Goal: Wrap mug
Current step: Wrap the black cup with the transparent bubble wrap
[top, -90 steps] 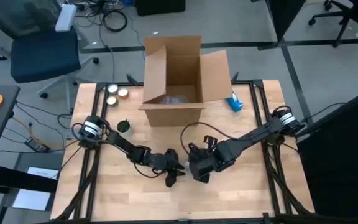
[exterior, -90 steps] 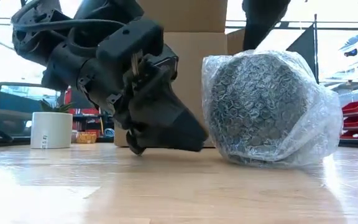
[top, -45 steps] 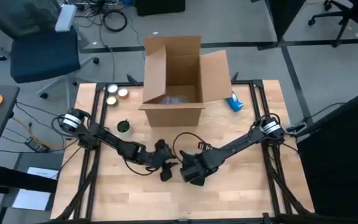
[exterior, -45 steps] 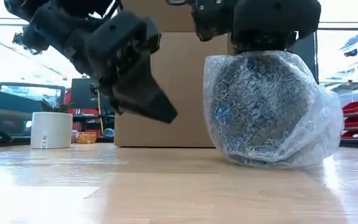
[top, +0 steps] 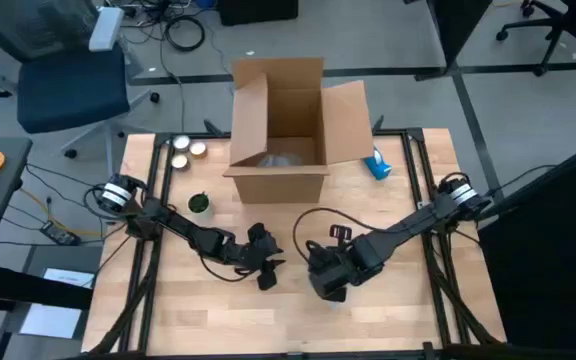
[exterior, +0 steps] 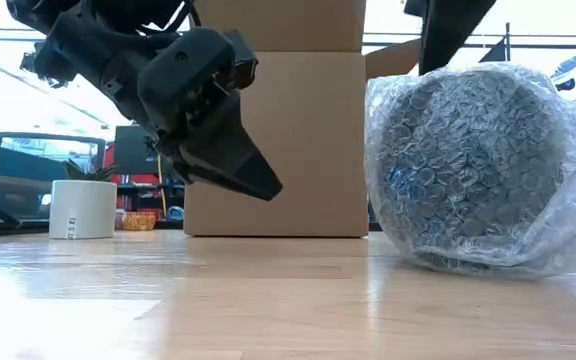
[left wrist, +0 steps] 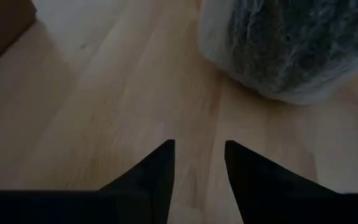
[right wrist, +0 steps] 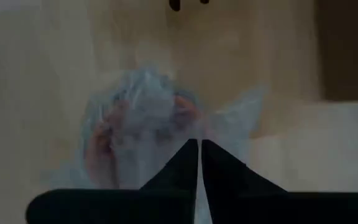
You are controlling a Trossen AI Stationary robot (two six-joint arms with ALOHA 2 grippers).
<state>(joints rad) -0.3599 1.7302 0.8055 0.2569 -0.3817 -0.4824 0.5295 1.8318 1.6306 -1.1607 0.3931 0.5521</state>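
Note:
The mug is hidden inside a bundle of clear bubble wrap [exterior: 478, 165], which rests on its underside on the wooden table [top: 188, 310]; the bundle also shows in the left wrist view [left wrist: 291, 43]. From above, my right gripper [top: 330, 278] covers the bundle, and its fingers [right wrist: 199, 146] are shut on the wrap. My left gripper [top: 266, 272] hangs open a little above the table, to the left of the bundle, its fingertips [exterior: 268, 188] tipped down toward it with nothing between them [left wrist: 199, 149]. My right gripper pinches a gathered bit of bubble wrap on the bundle's upper side [right wrist: 191, 127] between its two shut fingers, coming from above and pointing down. The bundle's underside [exterior: 468, 265] stays on the table.
An open cardboard box [top: 283, 130] stands at the far middle of the table. A small white pot with a plant [exterior: 82, 208] stands at the left; round tins [top: 188, 147] and a blue item [top: 376, 165] lie at the back. Bare wood lies along the near edge.
My left gripper has risen off the table and drawn back toward the left edge, away from the bundle. My right gripper came down on the bundle's top and then slid it along the table toward the right and near edges.

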